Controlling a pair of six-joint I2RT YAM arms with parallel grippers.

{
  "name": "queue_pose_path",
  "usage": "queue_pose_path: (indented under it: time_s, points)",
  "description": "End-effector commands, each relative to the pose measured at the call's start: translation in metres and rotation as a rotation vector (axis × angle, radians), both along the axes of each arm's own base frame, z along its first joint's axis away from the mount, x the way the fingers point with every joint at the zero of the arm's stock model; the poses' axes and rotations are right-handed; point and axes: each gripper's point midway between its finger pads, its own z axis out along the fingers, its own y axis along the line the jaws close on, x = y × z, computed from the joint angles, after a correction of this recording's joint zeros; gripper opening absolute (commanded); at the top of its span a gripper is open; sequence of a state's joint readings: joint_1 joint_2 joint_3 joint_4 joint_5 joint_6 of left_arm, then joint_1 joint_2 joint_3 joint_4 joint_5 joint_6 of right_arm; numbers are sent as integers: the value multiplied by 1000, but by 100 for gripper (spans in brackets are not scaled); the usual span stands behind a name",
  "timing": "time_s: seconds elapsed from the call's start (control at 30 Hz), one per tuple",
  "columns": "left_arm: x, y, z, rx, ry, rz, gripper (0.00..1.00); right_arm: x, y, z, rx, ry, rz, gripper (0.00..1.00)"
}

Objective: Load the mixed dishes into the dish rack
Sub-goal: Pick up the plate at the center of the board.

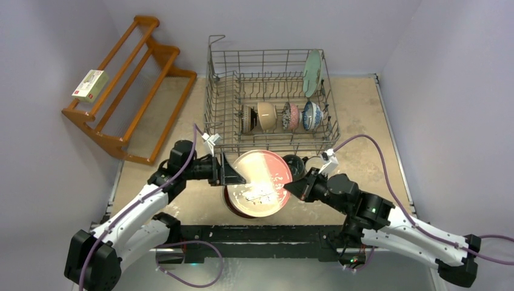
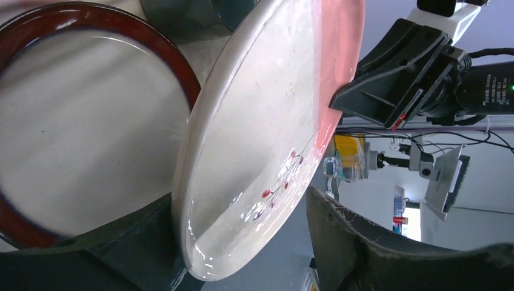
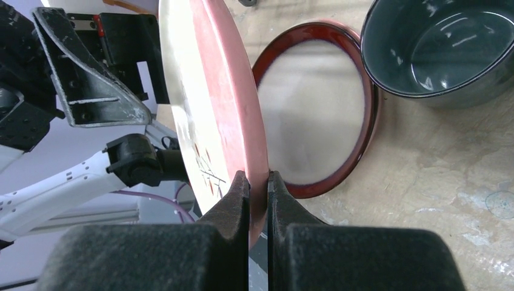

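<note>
The pink-and-white plate (image 1: 262,180) with a branch motif is held up roughly level, face up, just in front of the dish rack (image 1: 212,112). My right gripper (image 3: 259,189) is shut on its pink rim (image 3: 242,103). My left gripper (image 2: 242,242) is open and straddles the opposite white edge (image 2: 260,133). One finger (image 2: 136,242) is against the plate's back, and the other (image 2: 370,242) stands apart from its face. The dark plate (image 3: 315,109) lies flat on the table beneath. The dark teal mug (image 3: 436,48) stands beside it. In the rack a mint green plate (image 1: 312,73) stands upright and several bowls (image 1: 267,116) sit in a row.
A brown wooden slatted shelf (image 1: 124,91) stands at the back left with a small box (image 1: 90,85) on it. Purple cables (image 1: 376,163) trail from both wrists. The rack's near wall (image 1: 273,145) is right behind the lifted plate.
</note>
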State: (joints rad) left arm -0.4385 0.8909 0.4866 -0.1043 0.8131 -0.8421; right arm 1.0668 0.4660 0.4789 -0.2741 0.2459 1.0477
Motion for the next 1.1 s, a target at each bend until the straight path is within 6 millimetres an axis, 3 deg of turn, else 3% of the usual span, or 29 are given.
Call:
queue_pose_path:
  time_s: [0.0,0.13,0.4,0.87,1.07]
  points:
    - [-7,-5,19,-100,-37,-55,66,7,14,107,305,-158,-2,0]
    - [-10,-7,25,-144,-39,-69,50,7,13,112,313,-163,-3,0]
    - [-15,-9,38,-227,-51,-82,0,5,11,108,317,-154,-4,0]
    - [-17,-10,80,-345,-200,-91,0,4,7,96,306,-135,-17,1]
    - [-23,-7,112,-433,-305,-108,0,4,10,90,286,-137,-2,43]
